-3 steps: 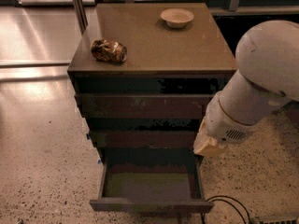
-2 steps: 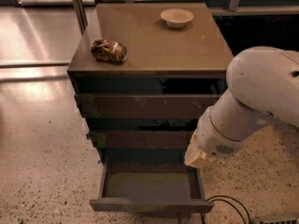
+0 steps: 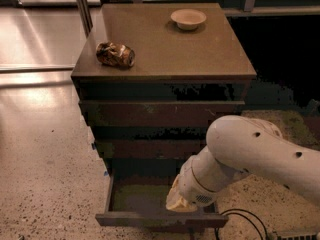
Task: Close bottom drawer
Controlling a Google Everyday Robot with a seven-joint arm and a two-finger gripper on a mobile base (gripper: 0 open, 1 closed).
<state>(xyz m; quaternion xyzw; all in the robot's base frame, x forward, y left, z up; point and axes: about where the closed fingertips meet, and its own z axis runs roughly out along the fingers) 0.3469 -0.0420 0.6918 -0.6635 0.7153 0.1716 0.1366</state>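
Listener: Drawers first. How many were there, and where was the one to close?

Describer: Three dark brown fronts were stacked under the tabletop (image 3: 165, 49). The bottom drawer (image 3: 150, 220) stood pulled out below the tabletop's near edge, its grey-green floor showing.

Listener: How would it likely handle?

Describer: Probably rigid and fairly light, sliding straight on runners. Its flat front had no handle, so a push square on the middle of that front seemed best; an off-centre push might skew it.

Listener: What else, left to right?

Describer: One crumpled can (image 3: 116, 54) lay near the left edge. One pale bowl (image 3: 188, 19) sat near the far edge, toward the right corner. One gripper (image 3: 176, 203) hung over the open drawer's right side. Whether it was released or clenched could not be told.
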